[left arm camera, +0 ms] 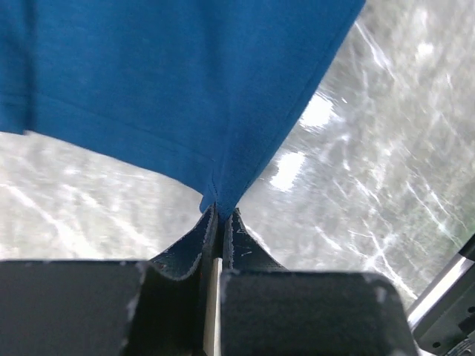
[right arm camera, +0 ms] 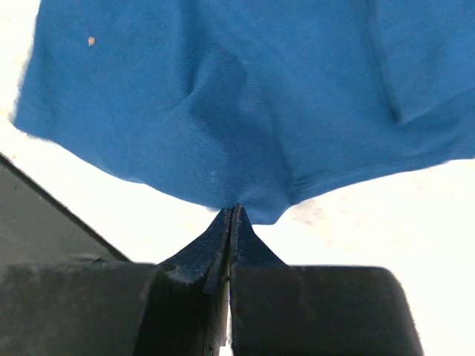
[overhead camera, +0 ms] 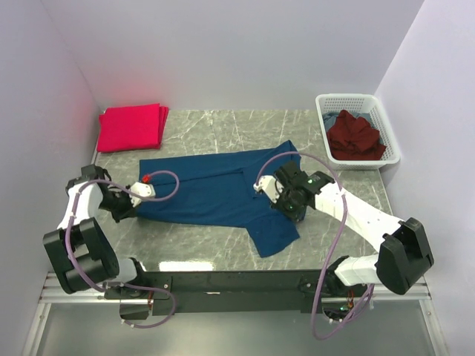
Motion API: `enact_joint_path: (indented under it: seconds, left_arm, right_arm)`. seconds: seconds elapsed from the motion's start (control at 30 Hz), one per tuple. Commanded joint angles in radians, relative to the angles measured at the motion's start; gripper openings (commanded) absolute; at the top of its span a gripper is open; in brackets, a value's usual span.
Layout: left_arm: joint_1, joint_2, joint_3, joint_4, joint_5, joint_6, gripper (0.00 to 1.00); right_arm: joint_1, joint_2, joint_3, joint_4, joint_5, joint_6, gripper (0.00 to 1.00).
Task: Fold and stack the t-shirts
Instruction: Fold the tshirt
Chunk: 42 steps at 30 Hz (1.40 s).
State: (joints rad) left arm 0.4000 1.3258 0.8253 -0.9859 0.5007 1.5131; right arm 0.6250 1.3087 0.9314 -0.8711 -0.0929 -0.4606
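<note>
Both pairs of jaws are pinched shut on blue cloth: the left gripper (left arm camera: 219,213) on a hem corner, the right gripper (right arm camera: 231,211) on another edge of the blue t-shirt (overhead camera: 215,189), which lies mid-table (overhead camera: 223,127). Beyond it, folded red t-shirts (overhead camera: 131,126) sit far left, and a maroon t-shirt (overhead camera: 356,135) is in the basket (overhead camera: 343,98).

A white plastic lattice basket (overhead camera: 349,97) is sitting well beyond the right gripper (right arm camera: 231,221), off to its right, at the far corner of a grey marble-patterned tabletop (overhead camera: 223,130). Pale lilac walls (overhead camera: 237,52) are enclosing that tabletop, and a black metal rail (overhead camera: 237,282) is running along its near edge, behind the gripper.
</note>
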Motion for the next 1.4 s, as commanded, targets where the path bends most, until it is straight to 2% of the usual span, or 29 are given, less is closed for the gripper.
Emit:
enact_joint_path:
  seconds: [0.0,0.3,0.57,0.9,1.37]
  left_arm:
    - [0.007,0.026,0.081,-0.053,0.082,-0.031,0.01]
    - [0.005,0.165,0.256,0.029,0.16,-0.244,0.01]
    - [-0.001,0.3,0.376,0.09,0.167,-0.363,0.01]
    - [-0.064,0.395,0.391,0.188,0.118,-0.493,0.01]
    - [-0.072,0.478,0.457,0.213,0.093,-0.557,0.01]
  right_arm:
    - [-0.04,0.018,0.081,-0.016,0.016,-0.047,0.0]
    - [-0.146,0.173,0.295,-0.016,0.042,-0.148,0.0]
    - [-0.214,0.357,0.507,-0.029,0.039,-0.191,0.0]
    - [-0.232,0.518,0.665,-0.025,0.059,-0.21,0.0]
    - [-0.24,0.67,0.866,-0.063,0.09,-0.259,0.0]
